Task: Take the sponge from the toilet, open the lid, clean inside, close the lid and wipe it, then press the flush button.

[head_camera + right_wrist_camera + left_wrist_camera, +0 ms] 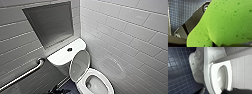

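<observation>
Being pinched by R gripper [213,44], bright-green sponge pad [228,22] is being held off white ceramic toilet [98,90]; white oval plastic lid [79,65] is being propped up at toilet's back. L gripper [238,91]: can't tell.

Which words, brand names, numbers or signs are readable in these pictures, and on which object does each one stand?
No text can be read.
A small grey mark on the toilet, left wrist view: maybe a brand, too blurred to read.
On the flush button: no sign visible.
On the sponge: dark specks, no print.
</observation>
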Tool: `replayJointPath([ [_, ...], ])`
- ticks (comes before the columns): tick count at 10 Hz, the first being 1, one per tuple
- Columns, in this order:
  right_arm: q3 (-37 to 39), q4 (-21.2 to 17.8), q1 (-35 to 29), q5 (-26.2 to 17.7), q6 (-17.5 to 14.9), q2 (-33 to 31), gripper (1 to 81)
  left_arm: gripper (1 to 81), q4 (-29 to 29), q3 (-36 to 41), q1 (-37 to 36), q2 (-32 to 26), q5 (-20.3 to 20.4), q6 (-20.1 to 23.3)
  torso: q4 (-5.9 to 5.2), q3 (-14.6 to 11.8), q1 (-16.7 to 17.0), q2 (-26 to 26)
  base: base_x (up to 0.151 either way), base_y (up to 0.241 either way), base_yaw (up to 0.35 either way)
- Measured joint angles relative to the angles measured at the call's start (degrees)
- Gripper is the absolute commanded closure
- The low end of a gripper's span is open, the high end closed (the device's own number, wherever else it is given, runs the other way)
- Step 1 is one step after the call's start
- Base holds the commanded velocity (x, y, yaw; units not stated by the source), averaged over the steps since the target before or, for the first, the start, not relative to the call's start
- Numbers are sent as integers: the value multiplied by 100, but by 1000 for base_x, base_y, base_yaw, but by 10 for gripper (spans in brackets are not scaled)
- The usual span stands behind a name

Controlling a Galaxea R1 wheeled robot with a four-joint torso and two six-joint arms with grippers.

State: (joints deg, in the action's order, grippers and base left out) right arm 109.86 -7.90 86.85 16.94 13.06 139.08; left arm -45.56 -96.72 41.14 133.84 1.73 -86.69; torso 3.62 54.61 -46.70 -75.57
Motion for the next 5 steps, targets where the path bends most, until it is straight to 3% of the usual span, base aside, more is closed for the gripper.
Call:
replayJointPath([
  [5,-51,0,9,105,0,108,811,10,13,-788,-410,169,207,-942,0,2,0,5,0,0,0],
])
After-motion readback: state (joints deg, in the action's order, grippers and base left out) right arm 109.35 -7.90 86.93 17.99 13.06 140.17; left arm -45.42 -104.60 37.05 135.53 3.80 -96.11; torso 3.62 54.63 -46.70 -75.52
